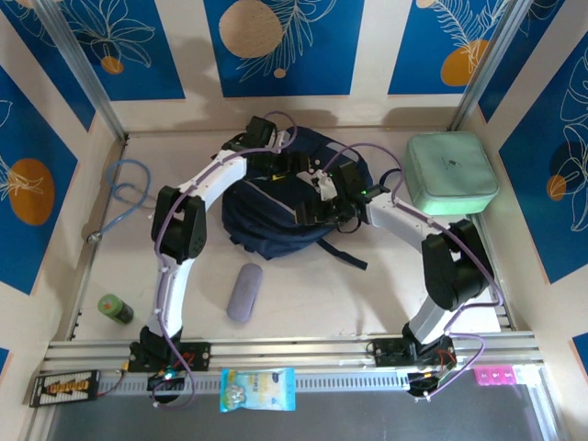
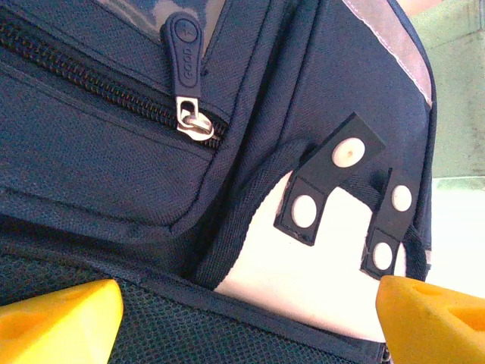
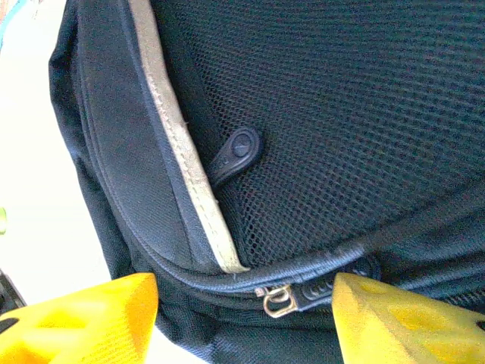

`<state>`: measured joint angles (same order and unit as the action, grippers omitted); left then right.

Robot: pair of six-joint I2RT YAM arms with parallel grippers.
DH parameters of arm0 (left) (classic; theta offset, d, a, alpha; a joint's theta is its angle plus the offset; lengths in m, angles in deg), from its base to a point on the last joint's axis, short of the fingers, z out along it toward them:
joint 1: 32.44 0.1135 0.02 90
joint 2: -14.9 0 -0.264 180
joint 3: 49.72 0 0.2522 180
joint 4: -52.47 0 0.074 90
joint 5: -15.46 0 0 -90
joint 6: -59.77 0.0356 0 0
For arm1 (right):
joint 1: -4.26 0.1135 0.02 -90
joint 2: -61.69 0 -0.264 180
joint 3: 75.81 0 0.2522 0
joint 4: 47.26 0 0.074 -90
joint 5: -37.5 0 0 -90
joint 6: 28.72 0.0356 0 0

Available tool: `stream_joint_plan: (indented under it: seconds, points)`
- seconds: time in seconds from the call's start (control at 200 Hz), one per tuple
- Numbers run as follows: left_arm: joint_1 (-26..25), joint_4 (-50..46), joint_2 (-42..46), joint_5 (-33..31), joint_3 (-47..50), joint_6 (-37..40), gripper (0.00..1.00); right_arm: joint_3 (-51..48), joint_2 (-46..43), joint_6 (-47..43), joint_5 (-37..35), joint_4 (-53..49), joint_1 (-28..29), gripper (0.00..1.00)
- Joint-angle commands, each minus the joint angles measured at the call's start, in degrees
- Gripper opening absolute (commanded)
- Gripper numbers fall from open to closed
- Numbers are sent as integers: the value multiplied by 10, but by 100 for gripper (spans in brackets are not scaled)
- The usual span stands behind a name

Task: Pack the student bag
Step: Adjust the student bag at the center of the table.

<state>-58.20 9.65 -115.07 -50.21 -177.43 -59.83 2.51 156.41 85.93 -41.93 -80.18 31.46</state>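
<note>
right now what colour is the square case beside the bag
The case is mint green, clearest in the top view.

Left arm [image 1: 179, 230]: rises from its base, folds at the elbow, and its forearm reaches forward and to the right. Right arm [image 1: 450, 266]: mirrors this pose, with its forearm angled forward and to the left. The two wrists lie near each other at mid-scene. Left pincer [image 1: 292, 170] [image 2: 246, 326]: yellow fingers [image 2: 61, 318] spread wide, jaws parted. Right pincer [image 1: 326, 207] [image 3: 242, 318]: yellow fingers [image 3: 409, 318] likewise apart, with nothing clamped between them.
</note>
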Motion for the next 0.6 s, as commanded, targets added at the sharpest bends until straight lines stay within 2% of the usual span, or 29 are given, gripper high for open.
stream_joint_plan:
  seconds: [0.0,0.105,0.19,0.32,0.39,0.47,0.595]
  points:
    - [-2,-10,-6,-13,-23,10,86,-27,-26,135,-26,37,-18,62]
    - [-3,-17,24,-22,-11,18,86,-27,-28,214,-45,51,-11,57]
    - [-2,-10,64,-35,23,34,87,-18,-15,259,-56,50,-13,56]
    - [2,-29,113,-93,81,94,89,19,33,258,-49,35,-18,50]
    - [14,-47,130,-132,104,125,89,40,54,246,-50,31,-16,44]
    - [33,-63,145,-167,127,152,90,59,71,231,-62,18,-16,32]
    - [60,-81,156,-194,163,185,90,73,74,200,-83,11,-25,15]
